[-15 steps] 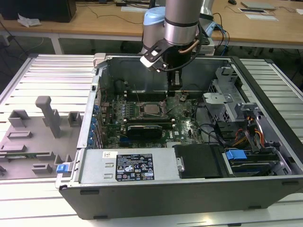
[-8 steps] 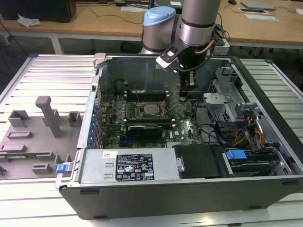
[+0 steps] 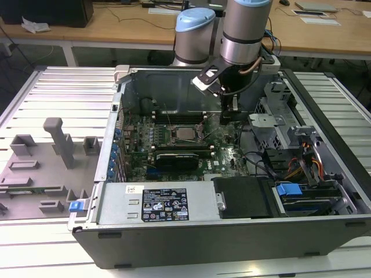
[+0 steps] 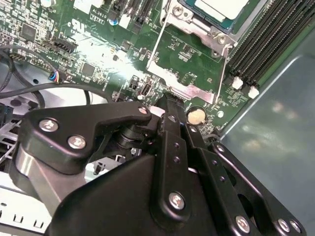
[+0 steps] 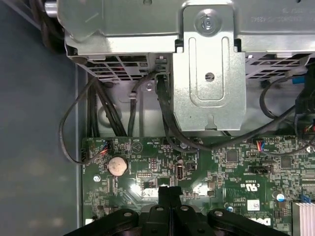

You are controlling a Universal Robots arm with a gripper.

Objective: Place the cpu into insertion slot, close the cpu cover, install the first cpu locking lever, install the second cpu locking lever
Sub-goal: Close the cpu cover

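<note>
The cpu (image 3: 184,134), silver-topped with a greenish rim (image 4: 216,6), lies in the insertion slot (image 3: 174,134) on the motherboard. The cpu cover (image 4: 167,39), a steel frame with the green board showing through its cut-out, is swung open away from the chip. My gripper (image 3: 234,111) hangs to the exterior view's right of the socket, low over the board. In both wrist views its black fingers (image 4: 170,100) (image 5: 170,189) are pressed together with nothing between them, the tips close to the cover's free edge. I cannot tell whether they touch it.
A coin cell battery (image 5: 117,166) sits beside the fingertips. Long black memory slots (image 4: 266,44) run past the socket. A metal drive cage (image 5: 209,73) and black cables (image 5: 162,113) lie beyond the board edge. The power supply (image 3: 165,204) fills the case front.
</note>
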